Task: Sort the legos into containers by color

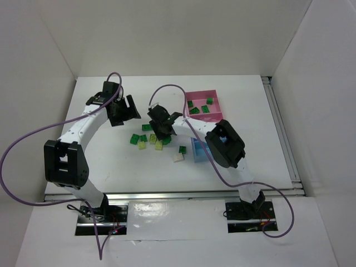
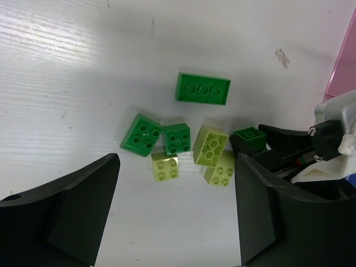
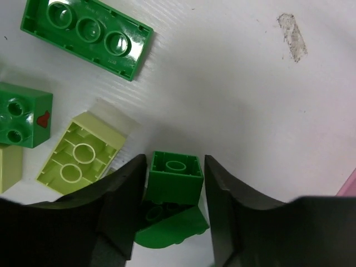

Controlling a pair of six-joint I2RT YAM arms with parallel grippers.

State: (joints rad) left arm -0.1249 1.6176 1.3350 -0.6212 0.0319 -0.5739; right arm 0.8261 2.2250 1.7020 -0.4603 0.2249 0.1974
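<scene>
My right gripper (image 3: 176,167) is closing on a dark green brick (image 3: 174,179) that lies underside up on another green piece (image 3: 169,229). In the top view this gripper (image 1: 162,133) is down in the pile of legos. Round it lie a long green brick (image 3: 86,30), a green brick (image 3: 22,114) and a pale yellow-green brick (image 3: 80,153). My left gripper (image 2: 177,186) is open and empty, above and left of the pile (image 1: 125,111). Below it are green bricks (image 2: 143,133) and yellow-green bricks (image 2: 164,167). A pink bin (image 1: 203,104) holds several green bricks.
A light blue bin (image 1: 198,150) shows partly under my right arm. A green brick (image 1: 182,149) and a cream-white brick (image 1: 178,157) lie beside it. White walls close in the table on three sides. The right arm (image 2: 328,133) reaches into the left wrist view.
</scene>
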